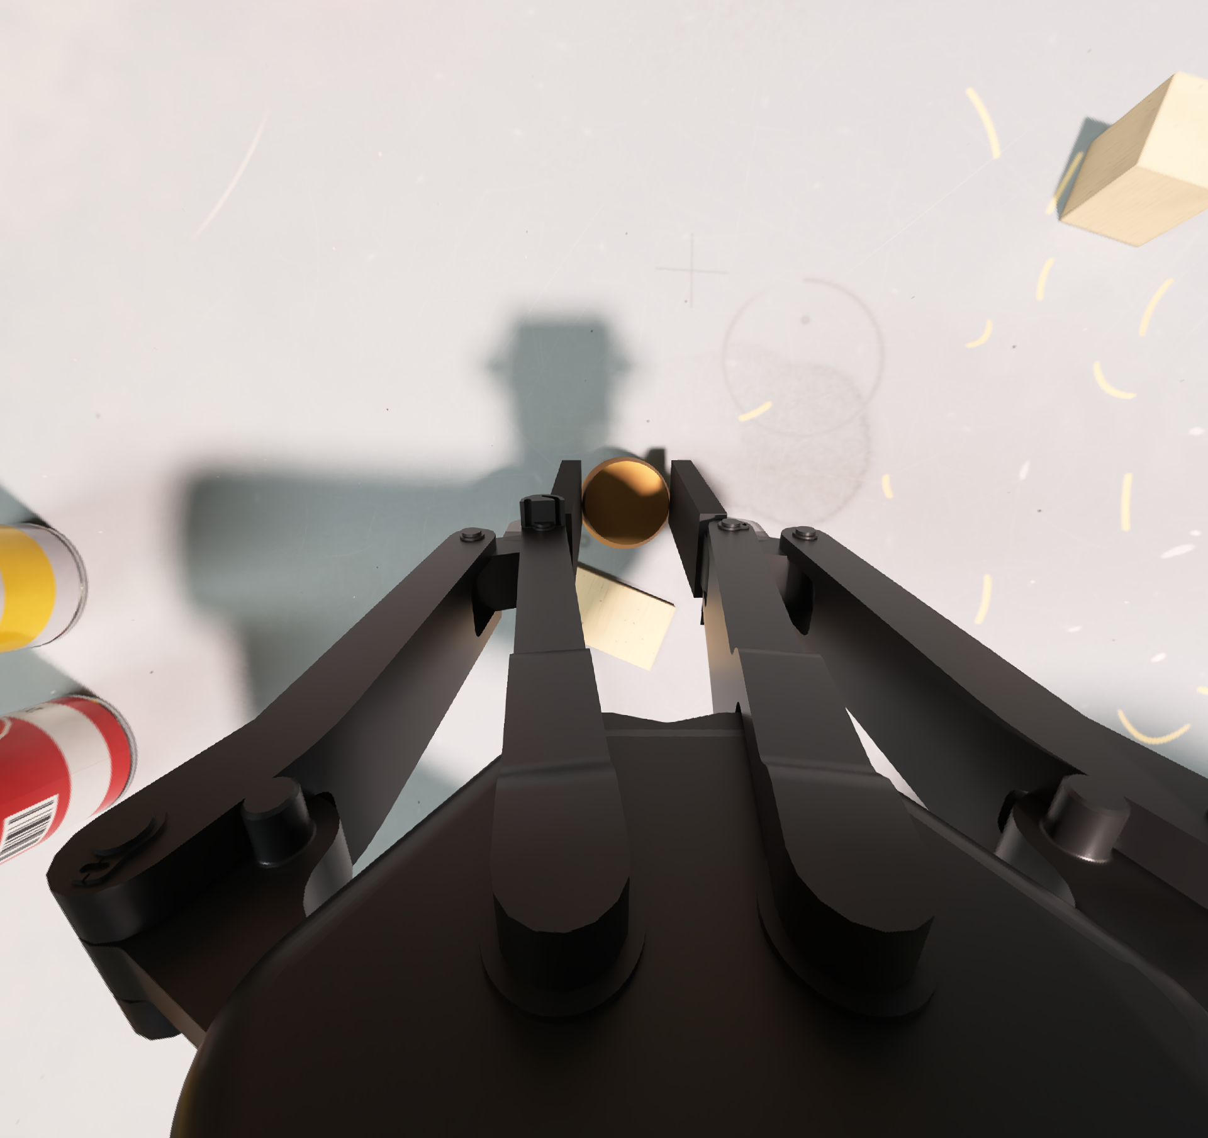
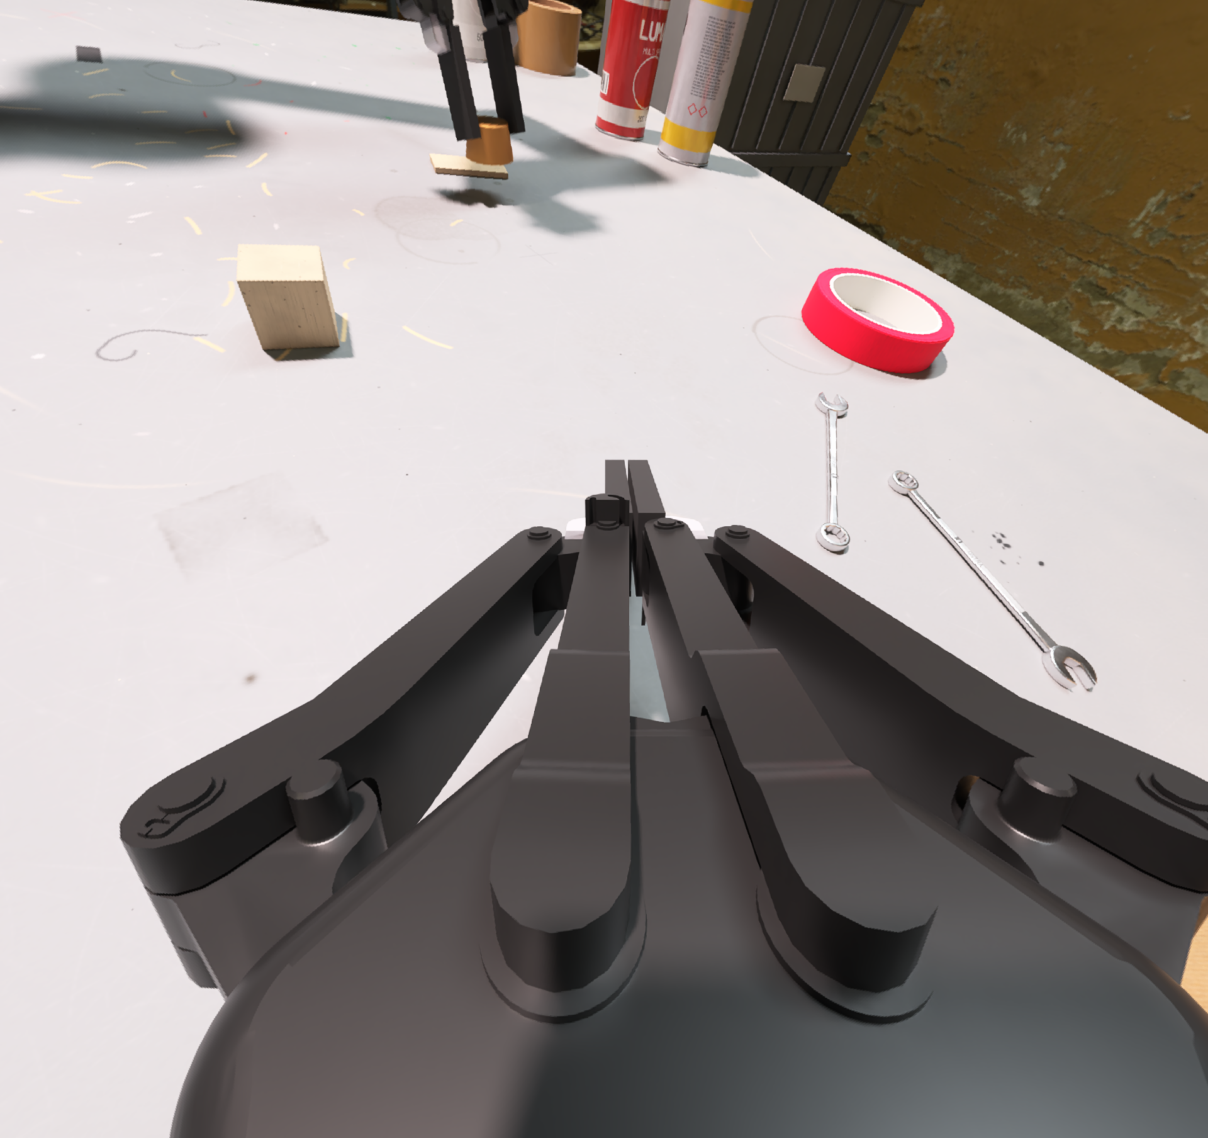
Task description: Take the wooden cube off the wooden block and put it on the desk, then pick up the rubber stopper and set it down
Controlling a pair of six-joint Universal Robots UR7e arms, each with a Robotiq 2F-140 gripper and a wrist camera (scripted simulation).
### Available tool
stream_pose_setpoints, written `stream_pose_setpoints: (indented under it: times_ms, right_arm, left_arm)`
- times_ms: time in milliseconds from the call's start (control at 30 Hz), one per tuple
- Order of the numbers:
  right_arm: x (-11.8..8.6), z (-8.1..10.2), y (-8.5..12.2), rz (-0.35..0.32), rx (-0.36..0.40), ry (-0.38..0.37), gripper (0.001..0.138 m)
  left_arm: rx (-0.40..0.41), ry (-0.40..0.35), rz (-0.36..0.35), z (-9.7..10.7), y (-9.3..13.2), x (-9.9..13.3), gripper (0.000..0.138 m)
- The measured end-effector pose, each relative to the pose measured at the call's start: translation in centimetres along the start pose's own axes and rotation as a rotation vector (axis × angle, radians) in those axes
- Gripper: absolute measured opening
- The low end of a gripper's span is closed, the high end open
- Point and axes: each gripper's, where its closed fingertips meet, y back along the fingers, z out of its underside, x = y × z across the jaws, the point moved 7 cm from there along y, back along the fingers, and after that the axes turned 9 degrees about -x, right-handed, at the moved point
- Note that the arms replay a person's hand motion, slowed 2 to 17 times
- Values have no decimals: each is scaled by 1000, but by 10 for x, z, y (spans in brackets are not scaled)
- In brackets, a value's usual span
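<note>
Left gripper: the left gripper point(image 1: 626, 498) points down at the surface point(image 1: 392, 191), its fingers clamped on either side of the rubber stopper point(image 1: 625, 502); in the right wrist view it hangs at the upper middle of the frame point(image 2: 491, 132).
Rubber stopper: brown and round-topped, held at mid-frame in the left wrist view; in the right wrist view point(image 2: 490, 140) it is raised above the surface, with a dark shadow on the surface beneath.
Wooden block: a thin, flat pale piece point(image 1: 624, 616) just below the stopper in the left wrist view; in the right wrist view point(image 2: 468, 167) it sits directly under the stopper, also off the surface. Whether it touches the stopper I cannot tell.
Wooden cube: rests on the surface at the right edge of the left wrist view point(image 1: 1137, 171) and at the left of centre in the right wrist view point(image 2: 287, 296), well apart from the stopper.
Right gripper: the right gripper point(image 2: 627, 485) has its fingers drawn together with nothing between them, low centre of its frame, above bare surface point(image 2: 392, 452).
Spray cans: a red can point(image 2: 631, 54) and a grey and yellow can point(image 2: 706, 60) stand side by side at the upper middle.
Tape: a red roll point(image 2: 876, 322) lies at the right.
Wrenches: a short wrench point(image 2: 831, 472) and a longer wrench point(image 2: 993, 577) lie below the tape.
</note>
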Motion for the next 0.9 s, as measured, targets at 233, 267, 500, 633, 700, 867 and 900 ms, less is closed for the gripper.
stream_pose_setpoints:
  times_ms: [233,267,500,633,700,867,900]
  right_arm:
    - [-4,4,3,1,-13,20,2]
    - [-5,4,4,1,-15,23,2]
    - [-10,12,12,10,-30,46,2]
    - [-13,17,18,18,-38,61,2]
    - [-15,20,22,20,-39,65,2]
    - [-19,28,31,31,-47,80,2]
    - [-19,30,33,34,-50,84,2]
  left_arm:
    - [30,-6,-36,-15,39,28,36]
    - [35,-12,-35,-19,44,35,36]
    - [66,-65,-62,-57,67,86,36]
    - [96,-98,-64,-85,71,117,36]
    - [109,-118,-50,-100,70,132,36]
    - [119,-172,-6,-137,61,167,36]
    - [115,-183,1,-144,59,173,36]
